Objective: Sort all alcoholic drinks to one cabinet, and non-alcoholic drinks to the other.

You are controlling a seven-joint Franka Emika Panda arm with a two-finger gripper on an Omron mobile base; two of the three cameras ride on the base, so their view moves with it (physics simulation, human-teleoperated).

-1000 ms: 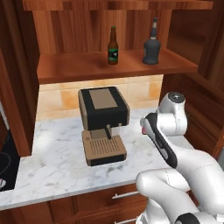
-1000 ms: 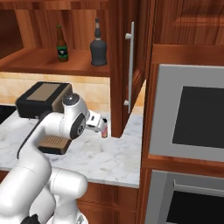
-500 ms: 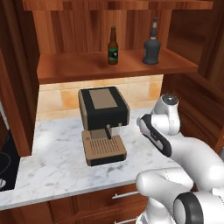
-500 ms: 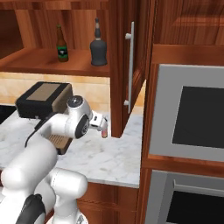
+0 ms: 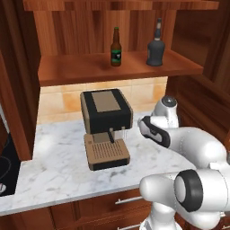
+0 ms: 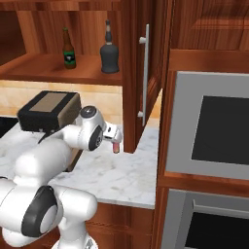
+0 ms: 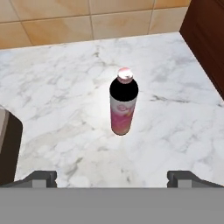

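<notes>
Pink bottle [image 7: 124, 108] stood at twelve o'clock of the hand [image 7: 112, 177], fingers wide apart; arm had swung nearer, grasp looked next.

A brown coffee machine [image 5: 107, 128] stands on the marble counter [image 5: 54, 166] beside an oven [image 6: 214, 129]

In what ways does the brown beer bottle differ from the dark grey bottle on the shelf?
The brown beer bottle is slim and carries a dark label; the dark grey bottle is squat, with a wide body under a narrow neck. The beer bottle stands left of the grey one. Both stand upright on the same cabinet shelf.
</notes>
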